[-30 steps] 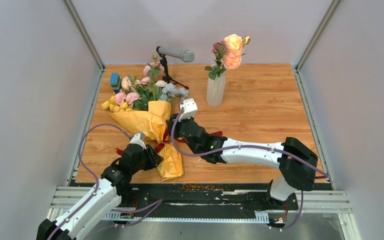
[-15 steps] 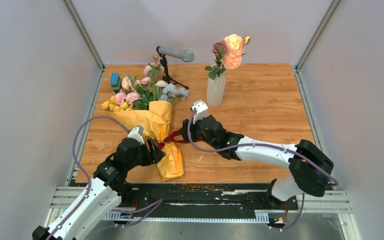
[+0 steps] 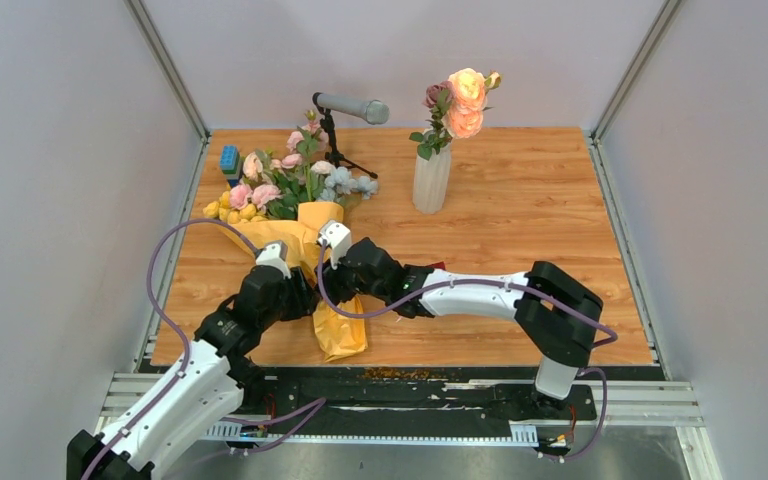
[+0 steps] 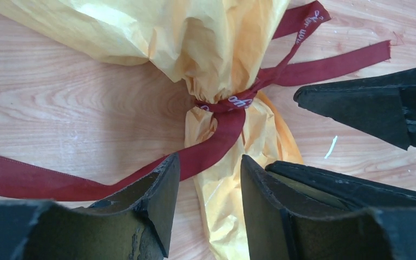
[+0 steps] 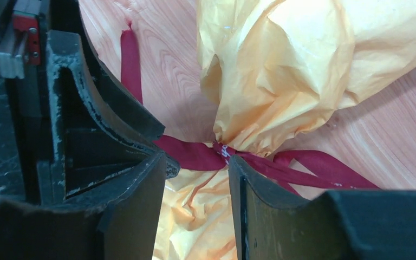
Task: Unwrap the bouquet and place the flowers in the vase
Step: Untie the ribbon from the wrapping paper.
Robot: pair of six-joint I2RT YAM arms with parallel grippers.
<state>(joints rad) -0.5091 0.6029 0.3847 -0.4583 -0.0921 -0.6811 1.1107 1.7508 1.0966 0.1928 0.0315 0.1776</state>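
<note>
The bouquet (image 3: 305, 245) is lying flat at the worktop's (image 3: 540, 200) eight o'clock, with its pink, yellow and pale blue flowers (image 3: 280, 185) pointing toward eleven o'clock. A dark red ribbon (image 4: 225, 105) is cinching its crinkled orange-yellow paper (image 4: 206, 38). The ribbed white vase (image 3: 431, 182) is standing upright near twelve o'clock, holding peach roses (image 3: 465, 100).

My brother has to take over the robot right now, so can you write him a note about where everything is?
Left tool: open, at the ribbon just below its knot, gripping nothing.
Right tool: open, at the same knot from the other side.
Bouquet: lying on the table's left half, paper closed, ribbon tied round its neck.
Vase: upright at the back, with a few roses in it.
Done: nothing unwrapped.
Left: untie the ribbon, open the paper, move the flowers into the vase.
</note>
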